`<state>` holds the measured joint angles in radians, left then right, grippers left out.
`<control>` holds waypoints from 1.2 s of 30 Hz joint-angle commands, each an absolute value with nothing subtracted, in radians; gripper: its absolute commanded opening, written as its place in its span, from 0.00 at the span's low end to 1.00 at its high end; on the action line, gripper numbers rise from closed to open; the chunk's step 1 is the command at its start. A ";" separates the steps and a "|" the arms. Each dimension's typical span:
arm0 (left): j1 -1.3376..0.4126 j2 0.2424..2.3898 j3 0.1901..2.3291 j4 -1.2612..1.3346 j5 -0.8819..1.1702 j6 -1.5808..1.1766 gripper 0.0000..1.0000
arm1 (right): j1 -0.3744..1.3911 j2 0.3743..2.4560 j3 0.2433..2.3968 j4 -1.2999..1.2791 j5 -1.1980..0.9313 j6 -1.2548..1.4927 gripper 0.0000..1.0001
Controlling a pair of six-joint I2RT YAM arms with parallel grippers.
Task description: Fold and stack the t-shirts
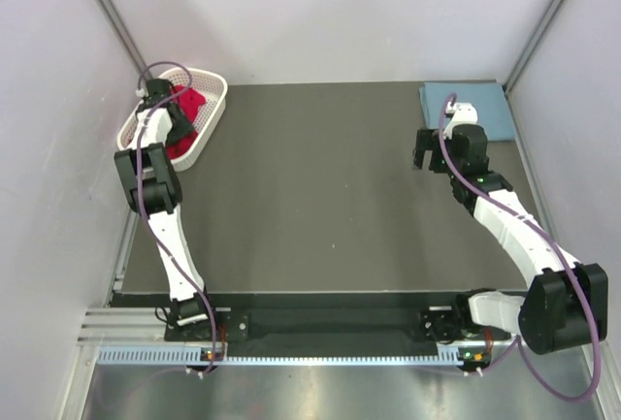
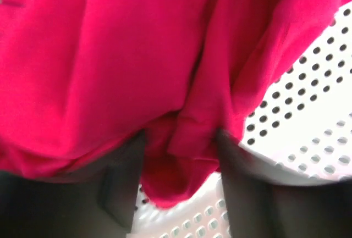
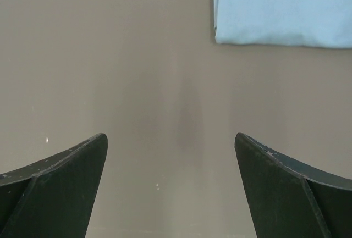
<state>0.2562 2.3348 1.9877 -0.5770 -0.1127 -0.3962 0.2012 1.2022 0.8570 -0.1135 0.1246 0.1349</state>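
Observation:
The bright red t-shirt (image 1: 193,102) lies bunched in the white mesh basket (image 1: 215,100) at the far left. My left gripper (image 1: 178,117) reaches down into the basket. In the left wrist view the red t-shirt (image 2: 110,56) fills the frame, and a fold of it lies between the closing jaws of the left gripper (image 2: 181,142). The dusty blue t-shirt (image 1: 485,110) lies folded flat at the far right corner. My right gripper (image 1: 427,160) is open and empty over the bare mat, to the left of and nearer than the blue t-shirt (image 3: 280,7).
The perforated basket wall (image 2: 308,122) shows under the red cloth. The dark mat (image 1: 320,187) covers the table between the arms. Grey walls close in the left, back and right sides.

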 commanded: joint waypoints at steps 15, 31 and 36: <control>0.219 1.885 1.999 -0.499 0.074 -0.543 0.00 | 0.232 1.082 0.936 -0.281 -0.147 0.129 1.00; -0.298 1.201 1.505 -0.534 0.118 -0.736 0.00 | 0.287 1.118 1.043 -0.475 -0.551 0.419 1.00; -0.543 1.173 1.212 -0.419 0.052 -0.819 0.16 | 0.342 1.094 1.080 -0.609 -0.410 0.314 1.00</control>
<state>-0.4347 1.1511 1.3041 -0.5217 0.1047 -0.7399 0.3073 1.1229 1.0412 -0.5224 -0.4706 0.3569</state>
